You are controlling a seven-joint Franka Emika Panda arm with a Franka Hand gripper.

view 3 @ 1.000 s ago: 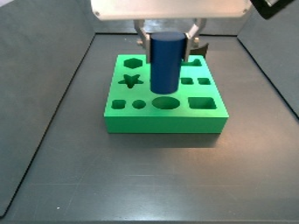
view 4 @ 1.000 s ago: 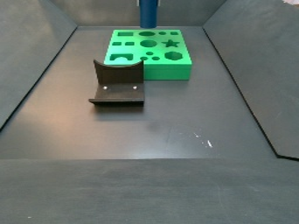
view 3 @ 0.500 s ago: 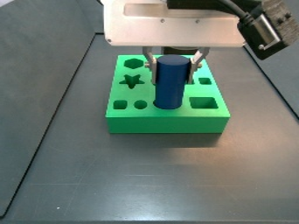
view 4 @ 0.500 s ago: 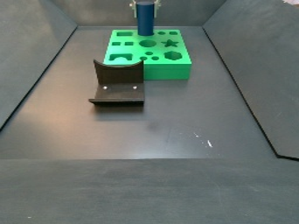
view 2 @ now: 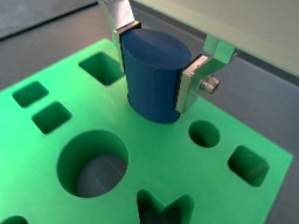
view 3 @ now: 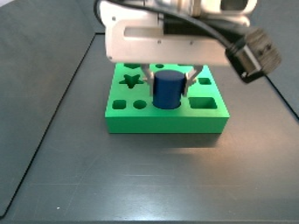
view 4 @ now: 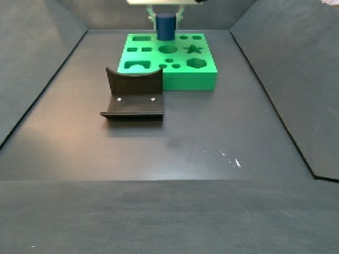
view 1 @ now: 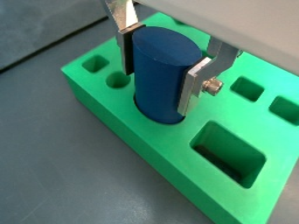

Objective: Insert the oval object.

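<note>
The oval object (view 1: 162, 70) is a smooth dark-blue peg, standing upright with its lower end in a hole of the green block (view 1: 176, 157). My gripper (view 1: 163, 66) is shut on its sides, silver fingers (view 1: 193, 86) pressing both flanks. In a wrist view the peg (view 2: 155, 72) rises from the block (view 2: 82, 131) between the fingers (view 2: 191, 83). In a side view the peg (view 3: 167, 88) sits in the front middle of the block (view 3: 163, 118), under my gripper (view 3: 166, 74). In a side view the peg (view 4: 166, 28) stands at the block's (view 4: 172, 77) far side.
The block has other holes: a star (view 3: 129, 81), a small round one (view 3: 138, 105), a square (view 3: 205, 103), a large round one (view 2: 93, 162). The dark fixture (view 4: 133, 94) stands on the floor beside the block. Dark walls bound the floor.
My gripper has moved down with the peg. The peg's lower end has gone from above the block into the hole, so less of it shows.
</note>
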